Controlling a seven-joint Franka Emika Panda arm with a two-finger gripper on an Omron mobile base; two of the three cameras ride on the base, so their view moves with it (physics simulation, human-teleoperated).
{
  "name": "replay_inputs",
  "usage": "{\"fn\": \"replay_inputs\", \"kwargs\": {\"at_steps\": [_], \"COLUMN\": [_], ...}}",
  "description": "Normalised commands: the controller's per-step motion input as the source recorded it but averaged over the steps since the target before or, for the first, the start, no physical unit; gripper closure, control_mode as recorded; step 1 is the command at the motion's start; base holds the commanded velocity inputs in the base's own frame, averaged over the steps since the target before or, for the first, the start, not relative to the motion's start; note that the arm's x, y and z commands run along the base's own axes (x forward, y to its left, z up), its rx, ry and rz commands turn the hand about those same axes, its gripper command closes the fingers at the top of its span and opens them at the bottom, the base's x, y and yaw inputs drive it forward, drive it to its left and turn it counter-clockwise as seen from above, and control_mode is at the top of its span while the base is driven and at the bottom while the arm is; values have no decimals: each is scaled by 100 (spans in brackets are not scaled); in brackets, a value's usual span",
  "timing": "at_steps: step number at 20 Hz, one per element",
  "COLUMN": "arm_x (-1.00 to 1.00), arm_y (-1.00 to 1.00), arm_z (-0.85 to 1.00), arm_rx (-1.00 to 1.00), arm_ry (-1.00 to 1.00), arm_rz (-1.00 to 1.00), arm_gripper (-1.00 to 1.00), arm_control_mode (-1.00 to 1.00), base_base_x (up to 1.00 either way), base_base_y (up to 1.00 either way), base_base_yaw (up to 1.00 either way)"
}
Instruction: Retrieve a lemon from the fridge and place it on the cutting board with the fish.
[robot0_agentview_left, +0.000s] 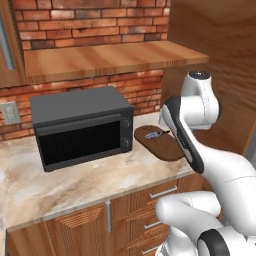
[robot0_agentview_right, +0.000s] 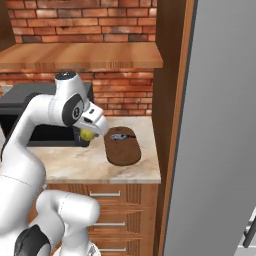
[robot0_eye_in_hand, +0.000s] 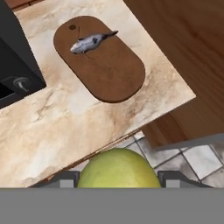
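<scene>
Lemon (robot0_eye_in_hand: 118, 168) pinched in tool (robot0_agentview_right: 88, 134), high above counter (robot0_eye_in_hand: 52, 118) edge, short of cutting board (robot0_eye_in_hand: 105, 65). Fish (robot0_eye_in_hand: 91, 42) lies at board's far end. Risk: early release drops the round fruit to roll off counter; low approach could nudge fish.

Matt dark wooden cutting board (robot0_eye_in_hand: 105, 65) lies on smooth veined marble counter (robot0_eye_in_hand: 52, 122); rough brick wall (robot0_agentview_left: 100, 20) behind.
</scene>
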Motion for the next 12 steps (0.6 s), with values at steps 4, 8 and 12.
{"fn": "replay_inputs", "kwargs": {"at_steps": [4, 8, 12], "arm_x": [45, 38, 31], "arm_y": [-6, -17, -21], "arm_z": [-31, -26, -23], "arm_rx": [0, 0, 0], "arm_ry": [0, 0, 0], "arm_rz": [0, 0, 0], "arm_gripper": [100, 100, 100], "arm_control_mode": [-100, -100, -100], "base_base_x": [0, 0, 0], "base_base_y": [0, 0, 0], "base_base_yaw": [0, 0, 0]}}
